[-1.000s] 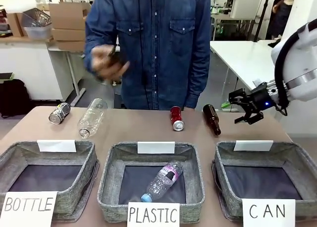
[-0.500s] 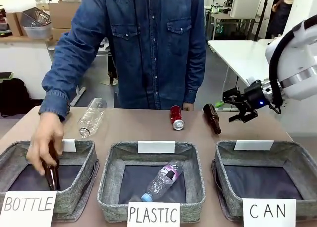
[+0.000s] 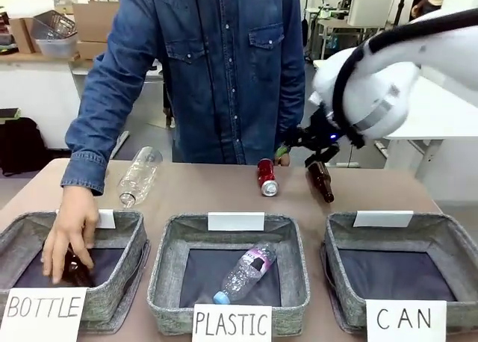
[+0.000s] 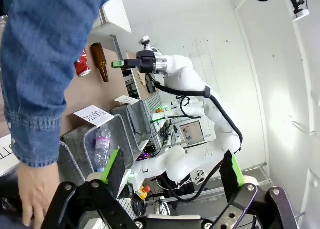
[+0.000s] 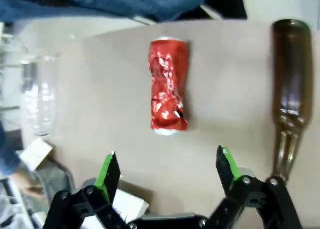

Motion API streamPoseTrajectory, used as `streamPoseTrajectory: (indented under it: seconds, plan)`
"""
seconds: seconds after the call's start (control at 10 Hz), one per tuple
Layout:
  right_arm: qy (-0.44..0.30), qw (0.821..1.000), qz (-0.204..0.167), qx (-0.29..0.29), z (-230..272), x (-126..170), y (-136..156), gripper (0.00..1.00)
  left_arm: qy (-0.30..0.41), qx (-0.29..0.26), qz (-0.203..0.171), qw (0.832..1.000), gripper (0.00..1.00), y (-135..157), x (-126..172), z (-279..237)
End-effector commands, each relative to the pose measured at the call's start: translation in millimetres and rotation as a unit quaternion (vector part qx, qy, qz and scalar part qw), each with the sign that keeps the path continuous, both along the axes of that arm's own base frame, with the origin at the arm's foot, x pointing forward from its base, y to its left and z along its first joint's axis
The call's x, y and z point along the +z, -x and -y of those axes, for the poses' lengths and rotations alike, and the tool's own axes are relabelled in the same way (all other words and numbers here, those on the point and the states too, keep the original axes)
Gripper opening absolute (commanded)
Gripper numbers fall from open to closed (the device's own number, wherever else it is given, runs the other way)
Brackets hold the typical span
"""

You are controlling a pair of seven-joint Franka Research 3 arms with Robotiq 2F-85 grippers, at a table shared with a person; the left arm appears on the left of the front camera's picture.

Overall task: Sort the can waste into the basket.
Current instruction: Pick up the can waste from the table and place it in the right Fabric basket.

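Green-padded left gripper point(image 4: 173, 166) stands wide open and empty, well apart from the red can point(image 3: 267, 178). This can lies near the middle of the far edge of the table point(image 3: 194, 196), its long axis pointing to the near edge. The right gripper point(image 3: 299, 149) is nearer and hovers close by, jaws wide open and empty, set across the can's width. The CAN basket point(image 3: 334, 267) sits at the near right corner.

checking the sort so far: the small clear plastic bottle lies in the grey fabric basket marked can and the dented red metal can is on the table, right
Wrong basket: in the front view the small clear plastic bottle lies in the grey fabric basket marked PLASTIC, not the one marked CAN. The dented red metal can is on the table.
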State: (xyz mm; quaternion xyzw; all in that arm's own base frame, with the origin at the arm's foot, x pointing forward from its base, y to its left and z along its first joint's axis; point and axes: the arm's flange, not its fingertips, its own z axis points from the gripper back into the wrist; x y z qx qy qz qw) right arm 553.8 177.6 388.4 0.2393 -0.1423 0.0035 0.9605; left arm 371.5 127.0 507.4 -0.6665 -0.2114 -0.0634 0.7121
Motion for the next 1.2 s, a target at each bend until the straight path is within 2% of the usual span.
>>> streamPoseTrajectory:
  seconds: [0.0, 0.2, 0.4, 0.5, 0.8, 0.9, 1.0, 1.1]
  plan:
    - [0.076, 0.996, -0.027, 0.023, -38, -5, -38, 1.0, 0.009, -0.001, 0.012, 1.0, 1.0, 1, 2, 1]
    - [0.137, 0.99, -0.029, 0.004, -68, -21, -49, 1.0, 0.009, -0.001, 0.012, 1.0, 1.0, 1, 2, 1]
    - [0.146, 0.989, -0.015, 0.015, -95, -43, -55, 1.0, 0.009, -0.001, 0.012, 1.0, 1.0, 1, 2, 1]
    - [0.173, 0.985, -0.014, 0.005, -107, -57, -60, 1.0, 0.009, -0.001, 0.012, 1.0, 1.0, 1, 2, 1]
    - [0.209, 0.977, -0.038, 0.005, -123, -91, -75, 1.0, 0.009, -0.001, 0.012, 1.0, 1.0, 1, 2, 1]
    - [0.207, 0.978, -0.037, 0.008, -124, -94, -75, 1.0, 0.009, -0.001, 0.012, 1.0, 1.0, 1, 2, 1]
    - [0.209, 0.977, -0.034, 0.007, -122, -94, -74, 0.6, 0.009, -0.001, 0.012, 1.0, 1.0, 1, 2, 1]
    - [0.204, 0.978, -0.038, 0.007, -119, -93, -74, 0.41, 0.009, -0.001, 0.012, 1.0, 1.0, 1, 2, 1]
